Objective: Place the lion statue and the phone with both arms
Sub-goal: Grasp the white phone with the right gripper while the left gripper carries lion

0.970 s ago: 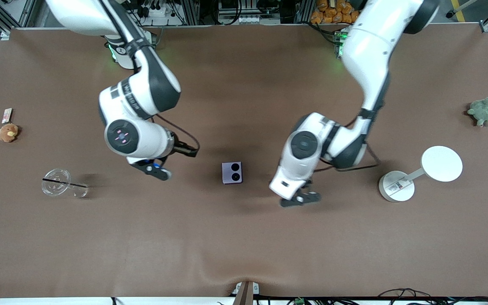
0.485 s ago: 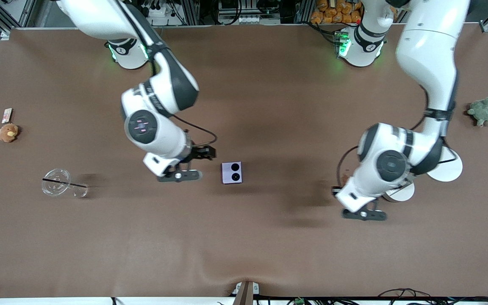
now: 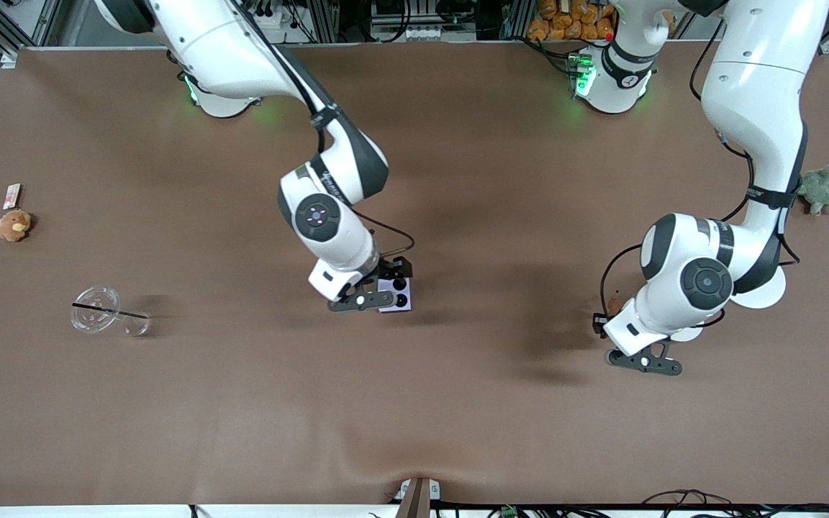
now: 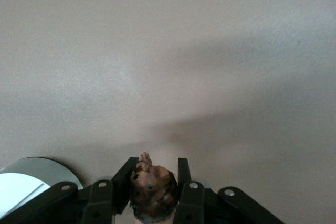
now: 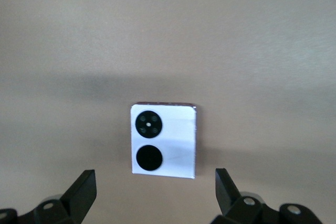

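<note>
The phone [image 3: 398, 300], a pale-lavender square with two black camera circles, lies flat mid-table. My right gripper [image 3: 394, 276] hangs over it, open and empty. In the right wrist view the phone [image 5: 164, 141] lies just ahead of the gap between the two spread fingers [image 5: 84, 190]. My left gripper [image 3: 607, 318] is beside the lamp base and is shut on the lion statue [image 3: 613, 306], a small orange-brown figurine. In the left wrist view the lion statue [image 4: 152, 190] is pinched between the black fingers [image 4: 182, 169], above bare table.
A white lamp [image 3: 766, 291] stands partly hidden by the left arm; its round base [image 4: 31, 177] shows in the left wrist view. A green plush [image 3: 821, 188] lies at the left arm's end. A brown plush [image 3: 14, 225], a small card [image 3: 11, 194] and a clear cup [image 3: 109, 311] lie at the right arm's end.
My right gripper has moved from the cup's side of the table to over the phone. My left gripper has carried the lion statue toward the lamp.
</note>
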You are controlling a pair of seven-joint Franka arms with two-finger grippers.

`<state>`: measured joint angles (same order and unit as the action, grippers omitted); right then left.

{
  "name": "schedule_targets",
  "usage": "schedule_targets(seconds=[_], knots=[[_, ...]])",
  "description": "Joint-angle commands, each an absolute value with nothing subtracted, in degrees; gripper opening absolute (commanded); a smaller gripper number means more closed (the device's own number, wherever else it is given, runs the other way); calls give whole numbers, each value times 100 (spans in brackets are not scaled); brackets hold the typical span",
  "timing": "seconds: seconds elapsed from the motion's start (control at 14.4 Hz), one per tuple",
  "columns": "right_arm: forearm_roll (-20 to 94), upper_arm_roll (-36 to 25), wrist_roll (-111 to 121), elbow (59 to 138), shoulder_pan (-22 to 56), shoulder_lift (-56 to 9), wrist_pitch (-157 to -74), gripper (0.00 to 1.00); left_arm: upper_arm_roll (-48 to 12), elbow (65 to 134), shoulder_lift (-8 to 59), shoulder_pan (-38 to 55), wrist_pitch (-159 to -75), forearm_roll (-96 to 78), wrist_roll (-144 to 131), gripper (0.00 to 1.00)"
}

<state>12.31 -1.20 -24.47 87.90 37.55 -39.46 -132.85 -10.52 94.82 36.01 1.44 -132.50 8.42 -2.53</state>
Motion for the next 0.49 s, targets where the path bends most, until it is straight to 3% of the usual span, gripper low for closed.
schedule_targets(seconds=[0.0,0.21,0.42], knots=[[1178,-167,-2575,8903,3875,-4077,-13692,100,-1187,9835,3357,-26,-13403,940,-9,0],[1178,-158,-2575,9219,3973,-4201,-14430,100,-1187,9879,3462,-44,-13500,1002,158,0],[1178,-167,-2610,9255,4051,-4315,-14546,100,-1187,10176,3419,-166,-13736,1002,167,0]])
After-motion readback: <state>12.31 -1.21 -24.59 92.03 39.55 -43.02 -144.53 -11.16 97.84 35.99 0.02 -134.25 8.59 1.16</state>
